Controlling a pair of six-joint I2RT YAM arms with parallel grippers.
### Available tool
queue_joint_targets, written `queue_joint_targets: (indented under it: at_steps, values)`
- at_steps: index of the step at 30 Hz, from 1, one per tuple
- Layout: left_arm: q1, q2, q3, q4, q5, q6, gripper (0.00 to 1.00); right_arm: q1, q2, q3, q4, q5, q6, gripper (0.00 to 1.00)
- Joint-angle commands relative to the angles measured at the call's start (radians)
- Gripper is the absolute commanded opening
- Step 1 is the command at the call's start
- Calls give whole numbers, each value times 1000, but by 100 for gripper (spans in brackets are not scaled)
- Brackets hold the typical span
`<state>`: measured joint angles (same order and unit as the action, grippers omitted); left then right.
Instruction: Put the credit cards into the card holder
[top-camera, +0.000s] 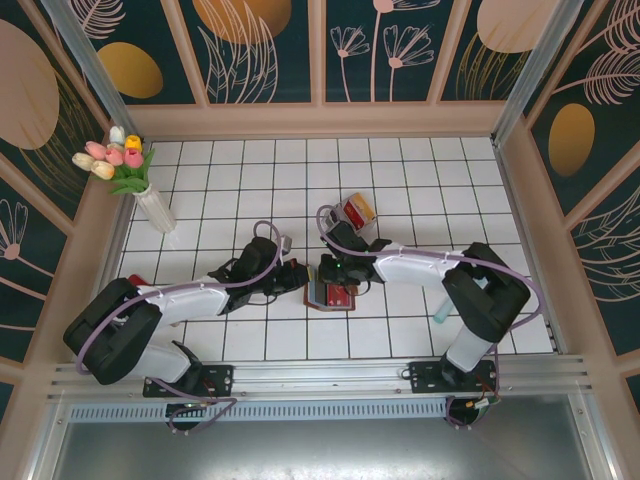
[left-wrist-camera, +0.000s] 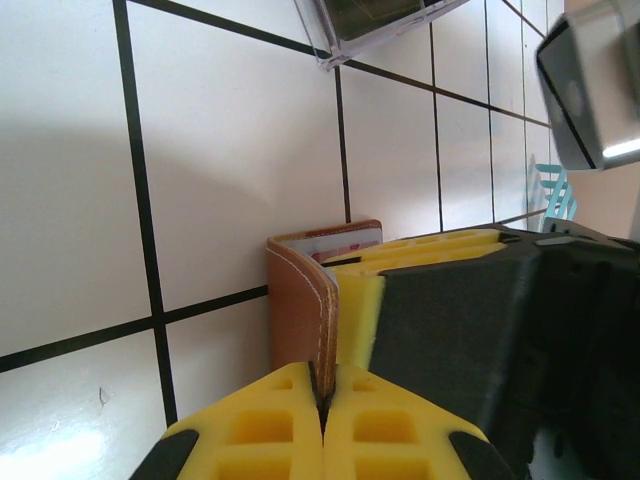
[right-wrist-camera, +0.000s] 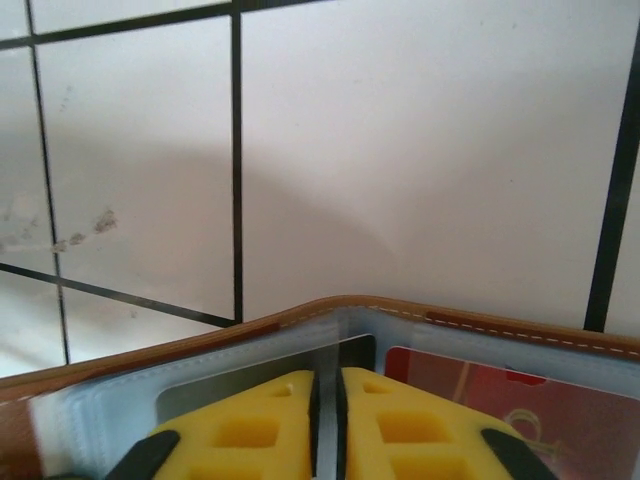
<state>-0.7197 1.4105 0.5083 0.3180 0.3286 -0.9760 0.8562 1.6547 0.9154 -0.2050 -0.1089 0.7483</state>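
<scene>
Left fingers (left-wrist-camera: 265, 425) pinch card holder (left-wrist-camera: 298, 300), flap raised.

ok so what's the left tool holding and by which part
The card holder: the left tool is shut on the stitched edge of its brown leather cover.

White tiled table (top-camera: 230, 200), dark floral wall panels (top-camera: 265, 50)

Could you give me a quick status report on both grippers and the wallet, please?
Left gripper shut on card holder flap, holding it open. Right gripper nearly closed at its clear pocket, grip unclear. Red card already slotted. Nothing in the way.
</scene>
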Motion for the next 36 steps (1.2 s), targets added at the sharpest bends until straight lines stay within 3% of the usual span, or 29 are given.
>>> queue_joint_targets:
  at_steps: [1,4,7,9,27,36]
  values:
    - [3,-23,-14,68,-10,-28,0,-5,-80,-18,34,4,12,24]
    - [2,-27,-19,91,-11,-43,0,0,-110,-23,48,-13,24,33]
    - [2,-39,-27,106,-23,-65,5,4,-121,-27,57,-45,30,35]
    - [3,-51,-39,121,-33,-81,10,7,-119,-31,54,-51,38,36]
    - [9,-83,-82,181,3,-87,20,-18,-103,-72,138,-144,74,42]
    - [14,-94,-91,201,7,-93,6,-24,-89,-91,178,-197,85,43]
